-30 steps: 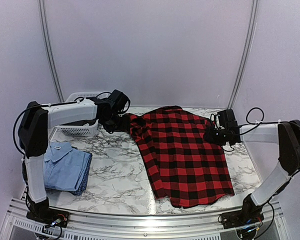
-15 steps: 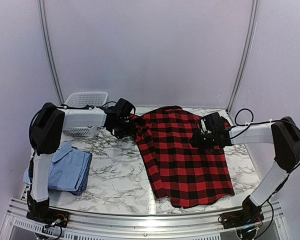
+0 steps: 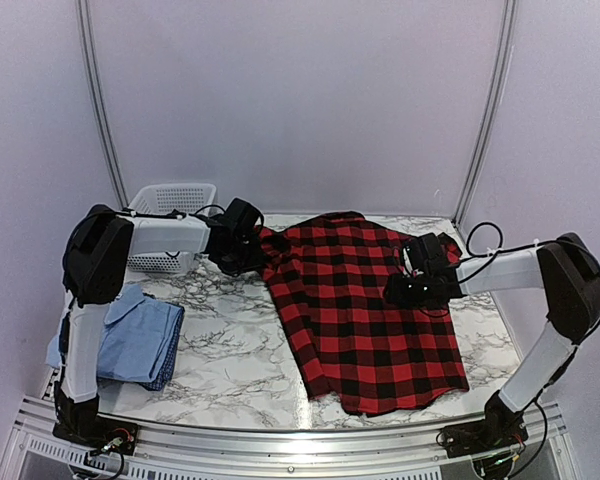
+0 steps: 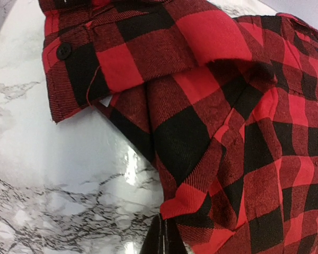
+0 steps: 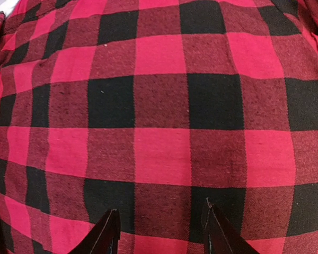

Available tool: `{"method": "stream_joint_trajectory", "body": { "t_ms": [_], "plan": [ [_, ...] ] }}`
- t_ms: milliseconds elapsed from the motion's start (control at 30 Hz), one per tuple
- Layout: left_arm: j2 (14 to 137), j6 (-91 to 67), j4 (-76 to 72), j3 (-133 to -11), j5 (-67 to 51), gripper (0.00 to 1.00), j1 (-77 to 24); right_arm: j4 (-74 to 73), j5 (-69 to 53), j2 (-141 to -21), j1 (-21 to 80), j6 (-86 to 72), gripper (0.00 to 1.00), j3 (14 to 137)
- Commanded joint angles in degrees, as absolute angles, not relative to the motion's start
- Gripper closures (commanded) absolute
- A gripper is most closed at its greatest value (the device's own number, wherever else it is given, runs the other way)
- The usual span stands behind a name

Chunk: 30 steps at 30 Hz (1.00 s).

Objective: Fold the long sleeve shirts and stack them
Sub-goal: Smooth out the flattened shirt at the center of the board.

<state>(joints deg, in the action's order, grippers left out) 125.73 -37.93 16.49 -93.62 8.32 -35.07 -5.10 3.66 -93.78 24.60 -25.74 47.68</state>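
- A white basket [image 3: 170, 198] sits far left; the folded blue shirt [image 3: 135, 335] lies near left on the counter [image 3: 230, 350].
- The flannel shirt [image 3: 365, 310] lies spread centre-right.
- The left end effector [image 3: 252, 250], earlier open, now pinches its far-left edge.
- The right end effector [image 3: 392, 291], jaws apart, has moved left over the shirt.

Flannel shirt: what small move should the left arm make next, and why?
Probably lift the left tool a little and carry it left, away from the middle of the flannel shirt. It is shut on that shirt's bunched sleeve-side edge, while the right tool hangs open over the body, gripping nothing.
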Motion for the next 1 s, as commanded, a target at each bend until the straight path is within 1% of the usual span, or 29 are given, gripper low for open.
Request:
{"method": "stream_joint_trajectory", "body": {
  "t_ms": [0, 233, 267, 333, 400, 467, 533, 633, 800, 900, 967],
  "plan": [
    [124.9, -34.4, 16.0, -93.6, 7.8, 1.0, -30.9, -5.5, 6.1, -94.8, 24.1, -26.5, 0.52, 46.2],
    [125.2, -27.8, 16.6, -94.9, 0.5, 1.0, -26.0, -4.6, 6.0, -95.6, 22.5, -26.2, 0.52, 44.8],
    [125.6, -27.4, 17.4, -95.7, -0.5, 0.95, -25.8, -4.6, 6.1, -95.8, 22.3, -26.1, 0.52, 44.8],
    [125.4, -26.1, 18.2, -96.2, -2.6, 0.79, -25.7, -4.7, 6.3, -96.2, 22.1, -25.7, 0.52, 45.0],
    [123.8, -25.6, 18.2, -95.2, -3.9, 0.6, -26.1, -4.9, 6.4, -96.6, 21.9, -25.5, 0.52, 45.2],
    [121.1, -25.0, 18.2, -93.0, -4.0, 0.5, -27.0, -5.1, 6.3, -97.0, 21.5, -25.2, 0.51, 45.2],
    [116.6, -24.8, 18.3, -89.7, -4.3, 0.45, -28.5, -5.2, 6.1, -96.8, 21.2, -25.0, 0.51, 45.2],
    [110.0, -24.6, 18.2, -83.5, -4.5, 0.45, -31.7, -5.1, 6.2, -96.5, 21.0, -24.6, 0.51, 45.0],
    [101.1, -24.3, 18.2, -72.7, -5.9, 0.5, -40.6, -5.3, 5.6, -98.0, 20.2, -23.4, 0.51, 45.8],
    [98.2, -25.5, 17.3, -67.4, -7.1, 0.61, -45.9, -5.0, 5.3, -98.7, 19.9, -22.9, 0.51, 46.1],
    [98.0, -26.1, 16.8, -66.0, -7.9, 0.69, -49.7, -4.9, 5.3, -99.3, 19.8, -22.8, 0.51, 46.4]
  ]
}}
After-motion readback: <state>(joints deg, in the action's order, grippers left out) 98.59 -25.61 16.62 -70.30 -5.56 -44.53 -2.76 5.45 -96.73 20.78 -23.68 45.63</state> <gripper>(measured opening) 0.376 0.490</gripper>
